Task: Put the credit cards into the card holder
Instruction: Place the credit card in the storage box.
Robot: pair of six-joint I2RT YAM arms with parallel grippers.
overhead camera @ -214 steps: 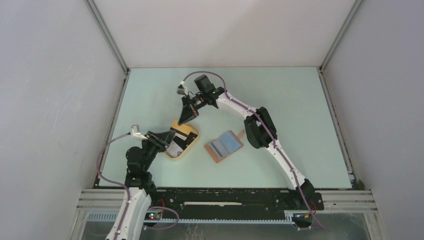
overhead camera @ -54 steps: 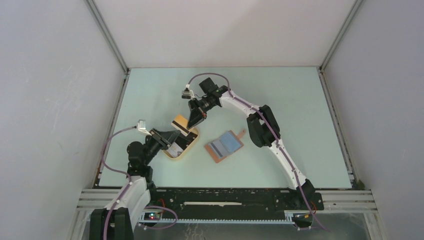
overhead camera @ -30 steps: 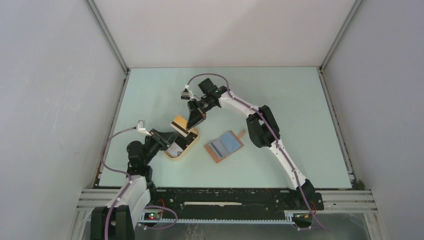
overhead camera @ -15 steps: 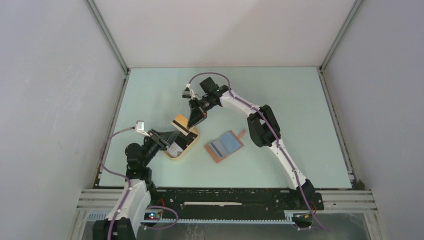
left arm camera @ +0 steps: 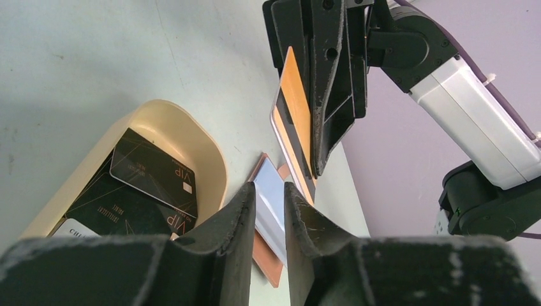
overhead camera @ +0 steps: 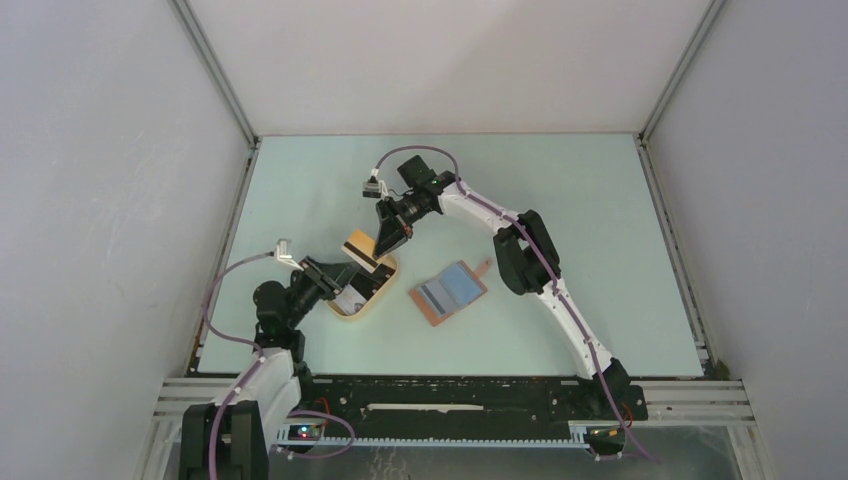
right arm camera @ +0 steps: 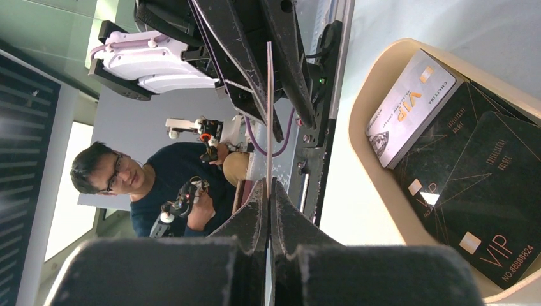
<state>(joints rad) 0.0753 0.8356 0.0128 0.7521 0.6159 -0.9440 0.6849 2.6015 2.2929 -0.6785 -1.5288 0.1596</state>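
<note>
Above the tray (overhead camera: pixel 352 312), the right pincer (overhead camera: pixel 382 246) clamps an orange card (overhead camera: pixel 358 246), long edge facing the parted left pincer (left arm camera: pixel 269 189).

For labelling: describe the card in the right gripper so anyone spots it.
Find the tan oval tray left of centre. Over its far end the right gripper pinches a card. It is orange with a dark stripe; the tray's cards are black or white.
</note>
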